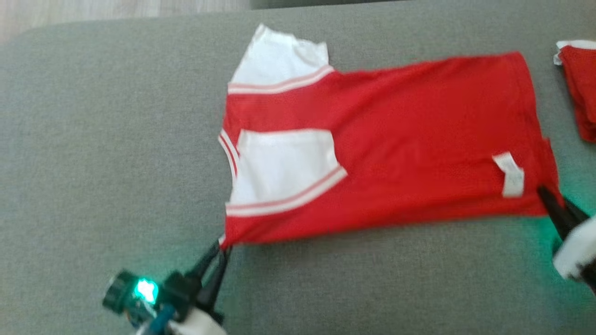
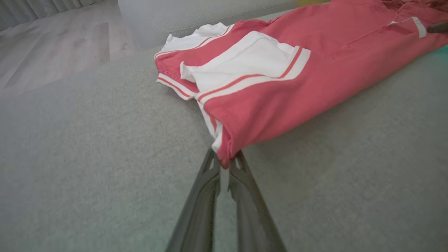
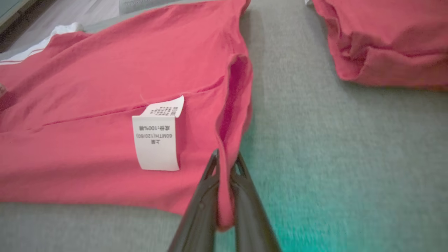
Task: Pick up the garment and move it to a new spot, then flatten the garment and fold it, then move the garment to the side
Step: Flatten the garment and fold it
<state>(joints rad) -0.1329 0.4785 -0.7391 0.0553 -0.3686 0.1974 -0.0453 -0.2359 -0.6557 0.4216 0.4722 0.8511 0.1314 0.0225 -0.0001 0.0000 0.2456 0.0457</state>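
Left gripper point(image 1: 223, 247) clamps the red shirt point(image 1: 396, 139) at its shoulder corner; right gripper point(image 1: 543, 190) clamps its hem corner beside the white label point(image 1: 510, 175).

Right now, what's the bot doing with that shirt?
The left gripper is shut on the near sleeve-end corner of the red shirt. The right gripper is shut on the near hem corner, by the white label. The shirt lies spread on the grey surface, its near edge stretched between the two. A second red garment sits apart on the right.
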